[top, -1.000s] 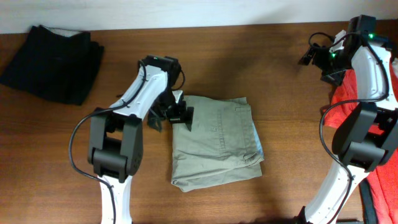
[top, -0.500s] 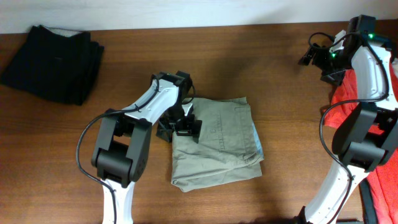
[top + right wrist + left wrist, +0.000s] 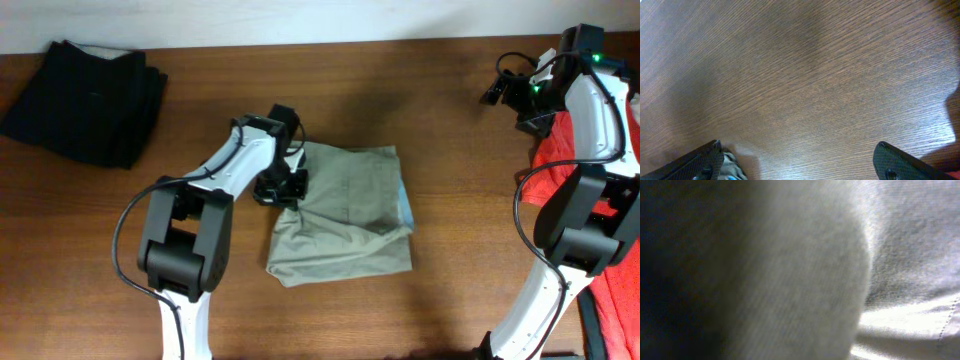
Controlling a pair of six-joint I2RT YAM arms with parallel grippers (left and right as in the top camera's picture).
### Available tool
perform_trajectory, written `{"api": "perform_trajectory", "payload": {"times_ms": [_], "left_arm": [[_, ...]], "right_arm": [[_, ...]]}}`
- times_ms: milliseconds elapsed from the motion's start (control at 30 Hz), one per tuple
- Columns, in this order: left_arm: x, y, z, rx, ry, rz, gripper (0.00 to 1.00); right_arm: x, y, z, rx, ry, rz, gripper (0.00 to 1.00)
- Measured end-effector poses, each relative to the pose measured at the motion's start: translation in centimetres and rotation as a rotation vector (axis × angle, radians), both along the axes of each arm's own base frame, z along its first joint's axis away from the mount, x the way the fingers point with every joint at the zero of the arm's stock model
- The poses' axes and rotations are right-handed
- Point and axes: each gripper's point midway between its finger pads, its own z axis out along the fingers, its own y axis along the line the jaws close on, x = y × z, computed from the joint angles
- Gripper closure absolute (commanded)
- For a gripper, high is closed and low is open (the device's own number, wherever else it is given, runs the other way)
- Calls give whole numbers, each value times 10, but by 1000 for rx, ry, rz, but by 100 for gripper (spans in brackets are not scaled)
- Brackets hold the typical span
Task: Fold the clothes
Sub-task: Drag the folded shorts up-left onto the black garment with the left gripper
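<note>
At left edge of shorts (image 3: 350,215) | left tool (image 3: 282,187), grip cannot tell | right tool (image 3: 797,147) wide, well apart

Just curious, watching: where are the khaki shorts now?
In the overhead view the khaki shorts lie near the centre, with the left gripper at their upper left edge and the black garment far to the left.

Matt khaki woven-cloth shorts (image 3: 345,215) lie on a smooth, grained wooden table (image 3: 400,90).
</note>
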Motion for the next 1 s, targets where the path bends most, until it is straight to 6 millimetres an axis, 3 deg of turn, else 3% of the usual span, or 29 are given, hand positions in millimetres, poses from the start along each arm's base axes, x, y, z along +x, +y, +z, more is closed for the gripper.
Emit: {"api": "perform_trajectory", "payload": {"times_ms": [67,167,233,400,533,733,1000], "left_arm": [[22,23,3,62,-66,19,100],[70,84,21,182,-203,59,100],[99,113,38,218,-296,64,99],[171,160,90,305,-578,9,100],[210,193,120,450,-757,17,100],[244,239,158,590,-940,76,99],[237,278,167,719,-925,160,99]], "right_arm": [[0,0,0,0,0,0,1],[0,0,0,0,0,0,1],[0,0,0,0,0,0,1],[0,0,0,0,0,0,1],[0,0,0,0,0,0,1],[0,0,0,0,0,0,1],[0,0,0,0,0,0,1]]}}
